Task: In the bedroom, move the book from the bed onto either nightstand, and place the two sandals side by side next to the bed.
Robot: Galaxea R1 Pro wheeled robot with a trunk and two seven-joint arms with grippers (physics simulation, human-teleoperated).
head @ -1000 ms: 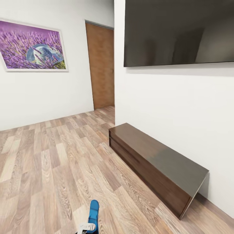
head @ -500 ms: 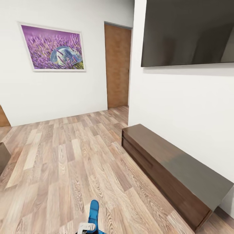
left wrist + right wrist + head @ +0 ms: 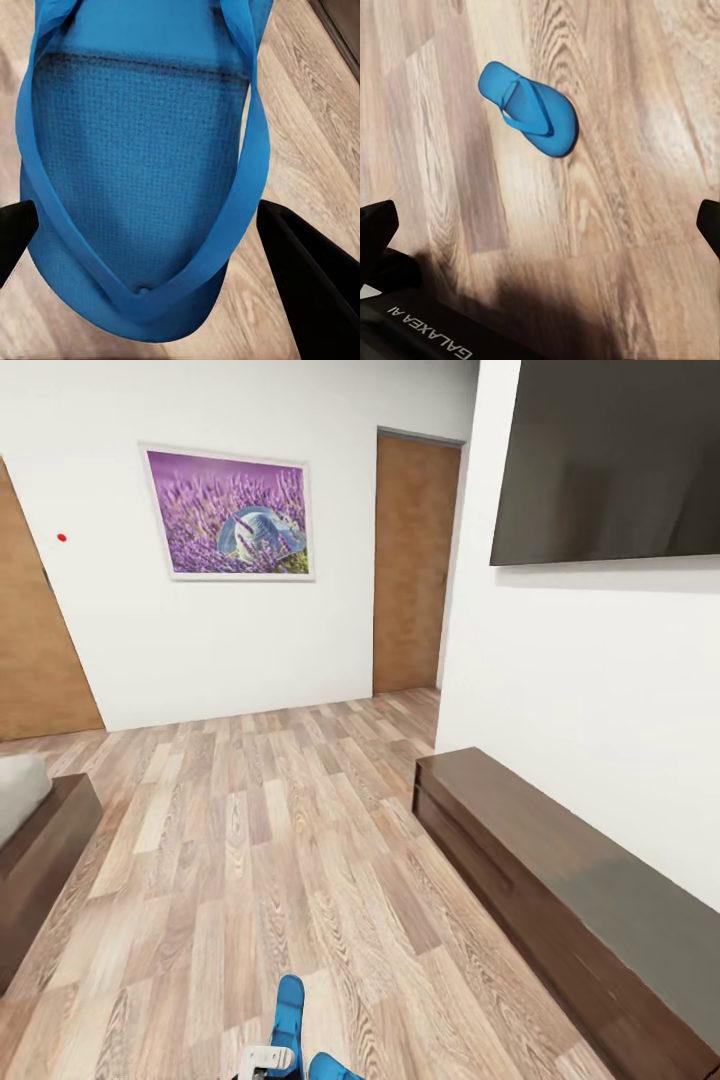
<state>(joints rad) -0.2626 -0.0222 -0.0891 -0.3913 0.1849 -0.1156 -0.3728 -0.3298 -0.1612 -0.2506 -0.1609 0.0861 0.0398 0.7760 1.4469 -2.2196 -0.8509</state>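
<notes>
Head view looks forward across the wooden floor (image 3: 250, 880) of a white-walled room. My left fingers (image 3: 268, 1060) sit at the lower edge of that picture, holding one blue sandal (image 3: 288, 1010) that sticks up and forward from them. Just beside it, at the very bottom edge, the rounded tip of the second sandal (image 3: 335, 1068) shows on the floor. At the far left edge stands a corner of the bed (image 3: 35, 840), with its dark brown frame and a bit of pale mattress on top. Along the right wall runs a long low dark wood cabinet (image 3: 560, 880) with a glossy top, and above it hangs a large dark screen (image 3: 610, 460). On the far wall hangs a purple lavender picture (image 3: 228, 512), with a brown door (image 3: 415, 565) to its right and another brown door (image 3: 30, 630) at the left edge.

From my left wrist, the held sandal (image 3: 142, 165) is very close, sole surface and blue strap facing the camera, and my left fingers (image 3: 150, 247) show as dark shapes on either side of it, pinching it between them.

From my right wrist, the second sandal (image 3: 529, 109) lies flat on the floor, strap up, well apart from my right fingers (image 3: 540, 225), whose dark tips sit at opposite edges of the picture, spread wide with nothing between them.
</notes>
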